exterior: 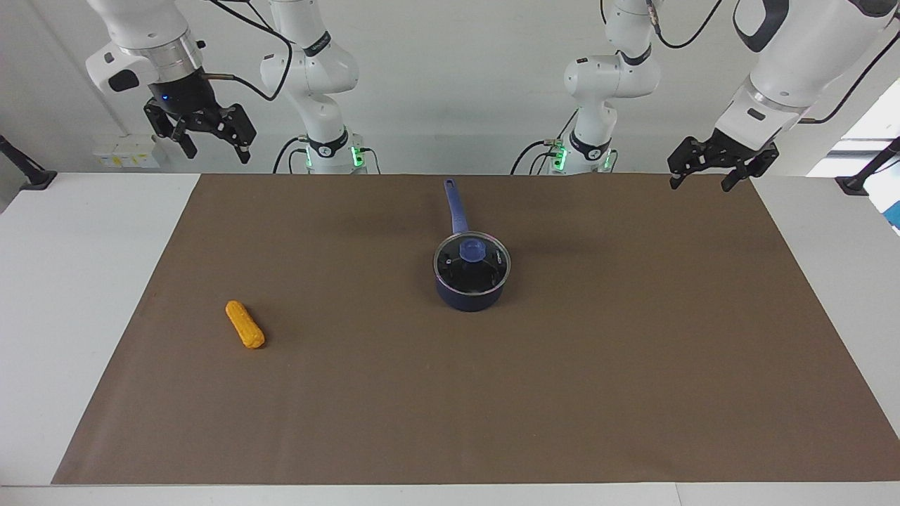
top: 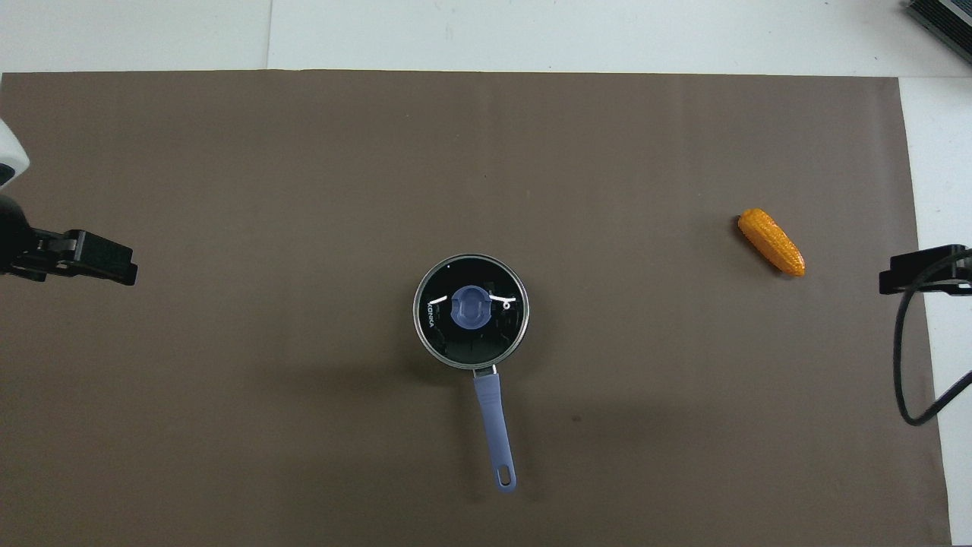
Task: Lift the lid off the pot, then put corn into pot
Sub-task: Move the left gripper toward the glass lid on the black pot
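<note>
Both arms are raised at the left and right ends of the brown mat [exterior: 492, 393]: left gripper [exterior: 705, 176] and right gripper [exterior: 214, 144], each with fingers spread and holding nothing. Mid-mat stands the small navy-blue saucepan [exterior: 470, 295], handle toward the robots, capped by the clear glass lid with blue knob [exterior: 472, 251]. Slightly farther out, toward the right arm's end, lies the orange-yellow corn cob [exterior: 245, 325].

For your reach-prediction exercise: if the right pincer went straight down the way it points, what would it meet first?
Probably the bare brown mat near its right end; depth is unclear. The right pincer hangs open, well clear of the corn and the pot.
</note>
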Robot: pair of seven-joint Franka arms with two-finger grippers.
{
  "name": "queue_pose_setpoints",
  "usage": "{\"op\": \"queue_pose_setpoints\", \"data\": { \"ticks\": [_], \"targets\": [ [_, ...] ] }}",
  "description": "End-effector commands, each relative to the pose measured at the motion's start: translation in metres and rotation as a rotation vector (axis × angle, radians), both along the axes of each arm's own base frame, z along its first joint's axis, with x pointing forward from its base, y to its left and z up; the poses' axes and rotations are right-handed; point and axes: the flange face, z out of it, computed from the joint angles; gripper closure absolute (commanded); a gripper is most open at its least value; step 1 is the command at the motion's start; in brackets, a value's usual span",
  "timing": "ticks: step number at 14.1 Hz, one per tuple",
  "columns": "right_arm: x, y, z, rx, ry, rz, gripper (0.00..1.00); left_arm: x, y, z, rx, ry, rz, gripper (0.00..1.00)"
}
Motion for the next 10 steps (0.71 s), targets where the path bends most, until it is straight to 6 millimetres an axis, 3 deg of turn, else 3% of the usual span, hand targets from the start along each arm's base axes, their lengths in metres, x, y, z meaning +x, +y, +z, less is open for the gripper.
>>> {"op": "queue_pose_setpoints", "data": {
  "ticks": [1, 10],
  "targets": [
    [-0.005, -0.001, 0.002, 0.003, -0.005, 0.023, 0.0, -0.007, -0.02, -0.014, -0.007, -0.008, -0.023, 0.0],
    [-0.005, -0.001, 0.002, 0.003, -0.005, 0.023, 0.0, -0.017, -0.113, -0.085, -0.017, -0.049, -0.182, 0.0]
  ]
}}
